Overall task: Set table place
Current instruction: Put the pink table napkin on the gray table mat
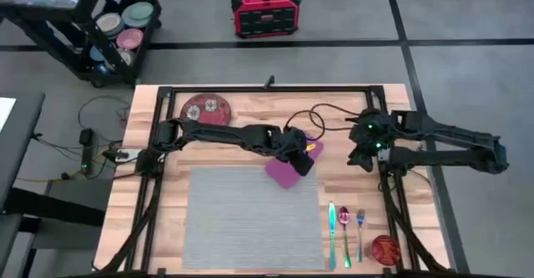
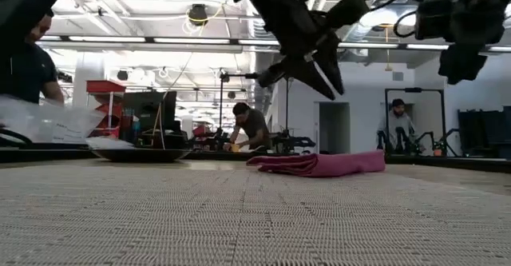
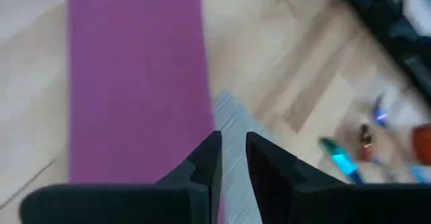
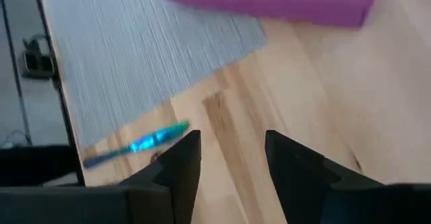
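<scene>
The grey placemat lay bare and open to reach, with only the purple napkin overlapping its far right corner.

The table is a light plank top with a black frame along its edges; it lies level. The placemat is a large grey woven rectangle; it lies flat on the table's near middle, squared to the edges.

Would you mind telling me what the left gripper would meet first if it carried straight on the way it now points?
Most likely the purple napkin, near its edge over the grey placemat; depth is unclear. The left gripper hangs above it.
</scene>
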Available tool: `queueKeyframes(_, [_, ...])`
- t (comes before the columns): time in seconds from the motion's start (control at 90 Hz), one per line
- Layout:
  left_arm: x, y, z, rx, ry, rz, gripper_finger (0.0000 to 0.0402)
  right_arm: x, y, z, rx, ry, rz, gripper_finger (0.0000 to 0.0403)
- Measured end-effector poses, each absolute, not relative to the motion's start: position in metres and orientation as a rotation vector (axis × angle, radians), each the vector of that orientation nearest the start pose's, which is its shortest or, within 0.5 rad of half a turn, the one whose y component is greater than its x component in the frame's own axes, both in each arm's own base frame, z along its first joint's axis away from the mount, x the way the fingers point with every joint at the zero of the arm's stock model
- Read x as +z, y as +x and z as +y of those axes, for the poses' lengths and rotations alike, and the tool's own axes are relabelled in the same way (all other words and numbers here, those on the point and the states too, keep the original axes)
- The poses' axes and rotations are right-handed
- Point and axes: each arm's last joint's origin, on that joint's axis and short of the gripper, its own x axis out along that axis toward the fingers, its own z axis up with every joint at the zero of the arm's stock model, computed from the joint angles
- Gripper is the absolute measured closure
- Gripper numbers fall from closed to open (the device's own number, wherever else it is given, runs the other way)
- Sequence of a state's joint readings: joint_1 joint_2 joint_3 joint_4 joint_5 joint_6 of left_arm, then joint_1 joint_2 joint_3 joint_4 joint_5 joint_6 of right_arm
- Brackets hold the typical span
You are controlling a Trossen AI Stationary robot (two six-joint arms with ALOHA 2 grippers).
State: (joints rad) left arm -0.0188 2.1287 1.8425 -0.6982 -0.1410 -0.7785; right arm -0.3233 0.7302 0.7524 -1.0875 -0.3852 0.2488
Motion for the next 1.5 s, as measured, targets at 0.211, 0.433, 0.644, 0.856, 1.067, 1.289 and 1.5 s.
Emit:
queueKeyframes(0.211, [0.225,0.463,-0.021,0.504,-0.491,0.943,0.0393,0.284,0.097,-0.021,-0.053,0.568,0.98,0.0251])
queueKeyframes(0.433, [0.182,0.48,-0.027,0.458,-0.431,1.047,0.0396,0.283,0.1,-0.022,-0.045,0.561,1.0,0.0251])
queueKeyframes(0.644, [0.154,0.492,-0.016,0.553,-0.327,1.047,0.0401,0.281,0.098,-0.02,-0.034,0.597,1.033,0.0251])
queueKeyframes(0.856, [0.125,0.491,0.014,0.677,-0.419,1.128,0.0401,0.281,0.097,-0.02,-0.049,0.648,1.043,0.0251])
queueKeyframes(1.067, [0.142,0.468,0.052,0.912,-0.445,1.251,0.0401,0.281,0.096,-0.018,-0.027,0.699,1.057,0.0251])
queueKeyframes(1.289, [0.165,0.463,0.06,0.922,-0.476,1.202,0.0401,0.284,0.1,-0.019,-0.013,0.677,0.995,0.0251])
queueKeyframes(1.5, [0.234,0.435,0.038,0.953,-0.393,1.15,0.0402,0.299,0.138,-0.032,0.02,0.603,0.719,0.0251])
